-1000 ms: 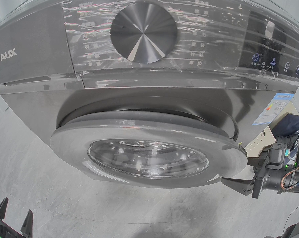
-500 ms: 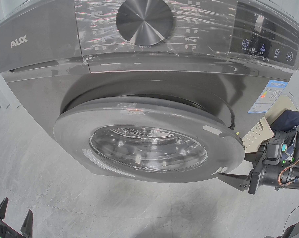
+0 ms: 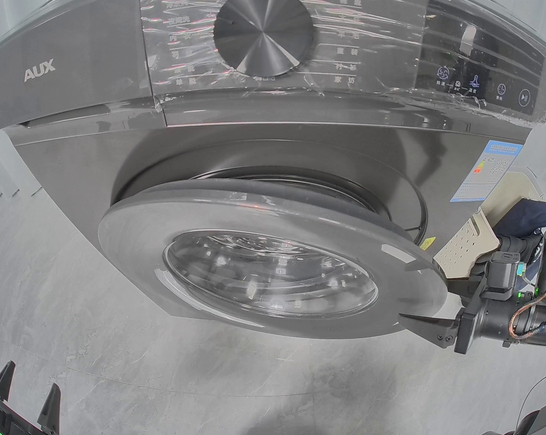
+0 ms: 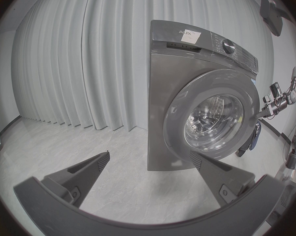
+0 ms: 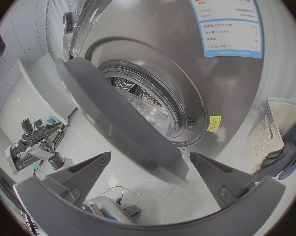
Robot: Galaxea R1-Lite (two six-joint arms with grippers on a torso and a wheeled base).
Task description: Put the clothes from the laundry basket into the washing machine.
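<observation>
Right wrist view: your right hand [image 5: 149,156] straddles the rim of the ajar door [image 5: 121,122], fingers wide; dark clothes [image 5: 287,148] lie in the laundry basket [image 5: 264,138] beside the washing machine [image 5: 187,49]. Head view adds your left hand [image 3: 31,376], also wide, low and well apart.

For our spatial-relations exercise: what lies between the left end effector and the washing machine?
Bare grey floor, in the left wrist view, separates the left end effector from the washing machine.
</observation>
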